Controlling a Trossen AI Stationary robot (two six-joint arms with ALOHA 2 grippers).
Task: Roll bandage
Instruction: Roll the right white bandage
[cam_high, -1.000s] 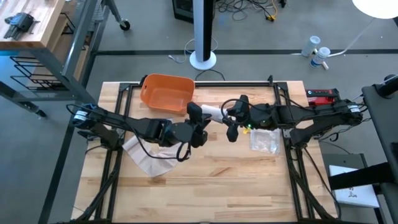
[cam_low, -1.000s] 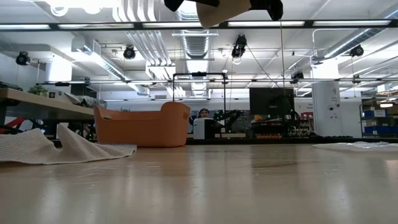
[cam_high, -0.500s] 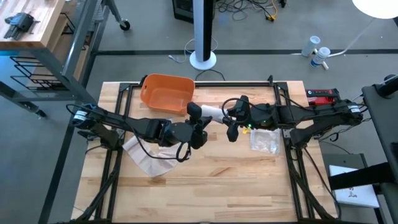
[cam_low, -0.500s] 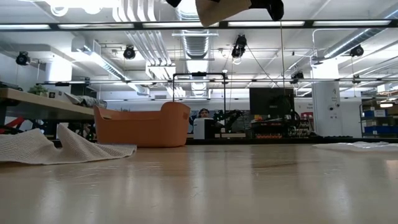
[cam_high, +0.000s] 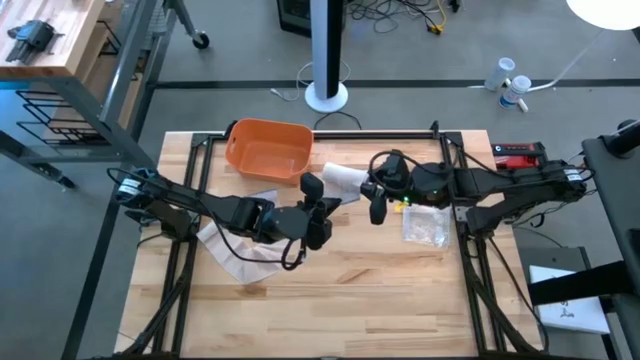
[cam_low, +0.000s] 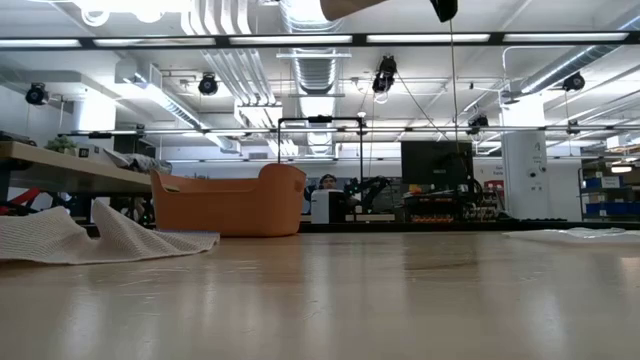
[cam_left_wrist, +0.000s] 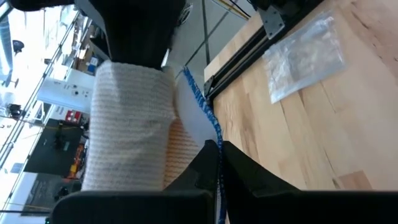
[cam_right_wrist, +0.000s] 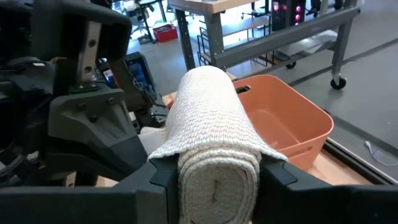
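Loose cloth (cam_high: 232, 250): a pale, crumpled piece lies on the left part of the wooden table (cam_high: 330, 300), under the left arm. It looks like spare bandage material, but I cannot tell if it is joined to the roll.

Left gripper (cam_high: 318, 207): it is near the middle of the table, lifted above the wood. In the left wrist view its two fingers (cam_left_wrist: 245, 177) stand almost together, and the blue-edged tail of the bandage passes between them. I judge that it pinches this tail.

Orange bin (cam_high: 268, 152): it stands at the far side of the table, a little left of centre, and nothing shows inside.

Bandage roll (cam_right_wrist: 214, 140): it is in the air between the two grippers, near the bin, well above the table. It is already thick, with a short loose end going to the left gripper.

Right gripper (cam_high: 380, 196): it is just right of the roll. Its fingers are closed on the two sides of the roll, at its end face.

Plastic wrapper (cam_high: 425, 224): a clear bag lies flat on the table, right of centre, below the right arm.

Step in hand: probably the last turns of the rolling.

Next move: the right wrist should turn the roll while the left gripper keeps the tail tight and feeds it in, so the layers do not loosen.
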